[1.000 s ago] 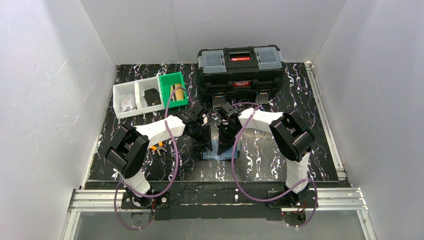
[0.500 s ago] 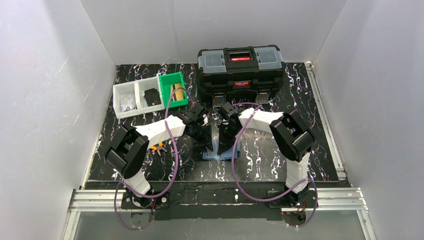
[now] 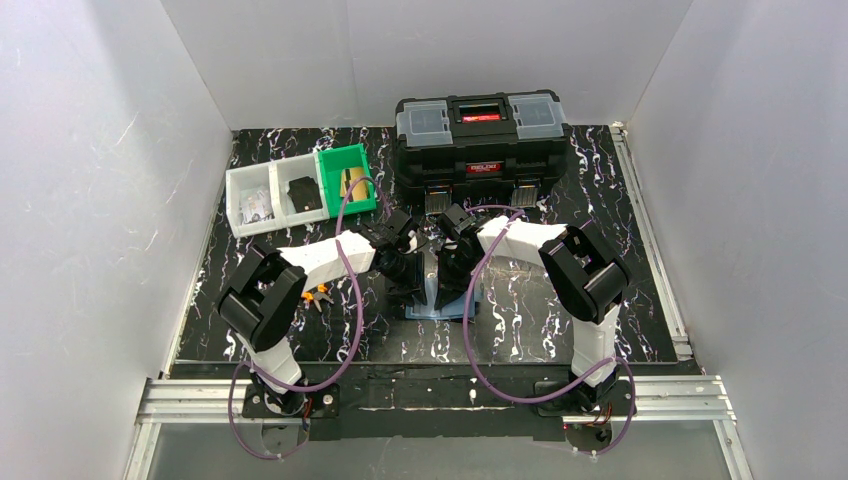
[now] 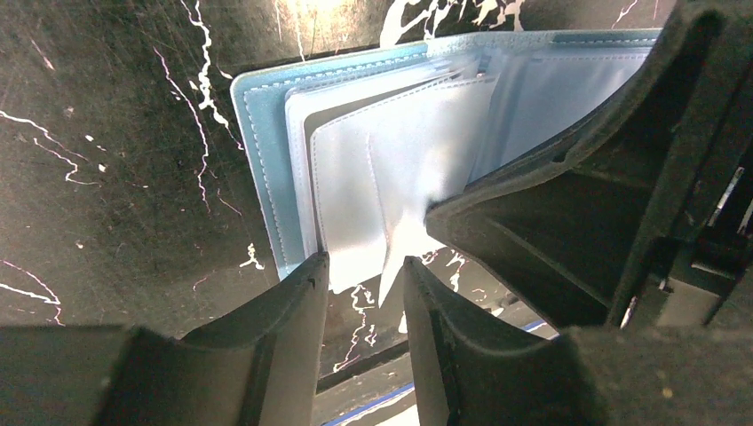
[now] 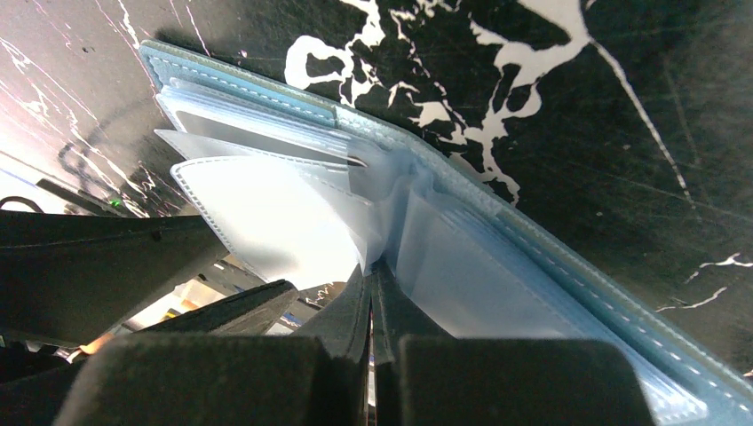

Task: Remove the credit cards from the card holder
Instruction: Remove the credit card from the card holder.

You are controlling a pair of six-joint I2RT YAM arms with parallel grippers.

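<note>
Left elbow (image 3: 262, 303) has swung inward; left claw (image 4: 362, 260) part-open at card holder (image 4: 257, 133), right claw (image 5: 373, 268) clamped on it.

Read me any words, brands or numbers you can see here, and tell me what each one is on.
Red badge on the front of the black toolbox: white lettering, too small to read.
Red strip on the toolbox lid: blurred, unreadable.
Card holder: no print visible on its blue cover or clear sleeves.
</note>
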